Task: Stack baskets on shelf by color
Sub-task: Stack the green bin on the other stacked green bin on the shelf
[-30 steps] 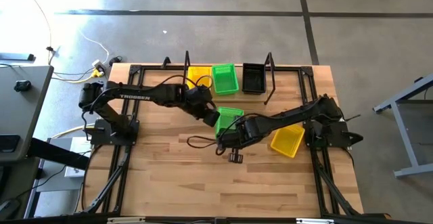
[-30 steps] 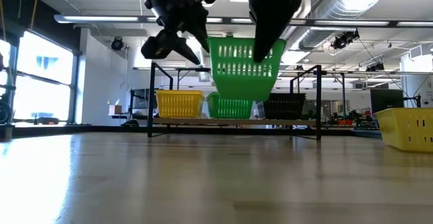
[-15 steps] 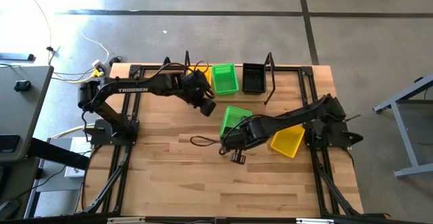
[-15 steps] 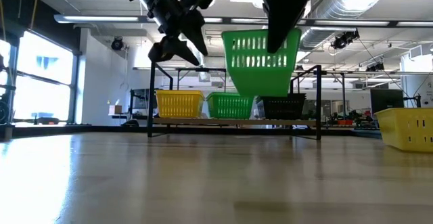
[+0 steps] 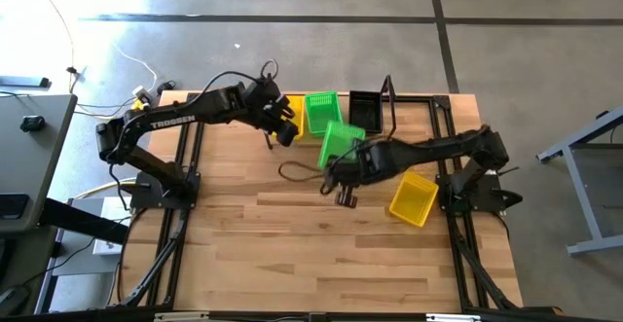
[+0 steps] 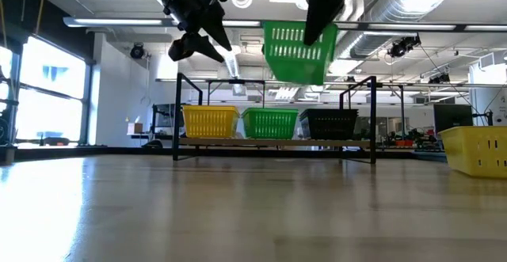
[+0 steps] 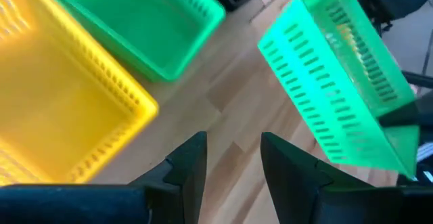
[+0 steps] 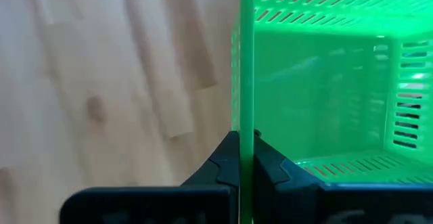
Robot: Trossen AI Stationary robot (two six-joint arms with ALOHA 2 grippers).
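Observation:
My right gripper [image 5: 339, 162] is shut on a green basket [image 5: 342, 141], held high above the table just on the near side of the shelf [image 6: 277, 142]. On the shelf stand a yellow basket [image 6: 210, 122], a green basket [image 6: 269, 123] and a black basket [image 6: 333, 123], side by side on their bottoms. My left gripper [image 7: 233, 162] is open and holds nothing; it hovers above the near edge of the shelf's yellow basket [image 7: 67, 109], left of the held green basket [image 7: 338, 95]. Another yellow basket [image 5: 413, 198] lies on the table at the right. My right gripper pinches one side wall of the green basket at its rim [image 8: 246, 126], one finger inside the basket and one outside. The basket [image 6: 297, 50] is lifted clear of the table and the shelf, tilted, its opening turned partly sideways.
The shelf's black wire uprights [image 5: 389, 96] rise at both ends of the plank. A loose black cable [image 5: 297, 171] loops beside the right gripper. The bare wooden tabletop [image 5: 292, 244] spreads on the near side. The room beyond shows windows and other tables.
My right gripper has carried the green basket up and toward the far edge, from mid-table to the shelf, and the basket has tilted on the way. My left gripper has drawn away from that basket, up and toward the far left, to above the shelf's yellow basket.

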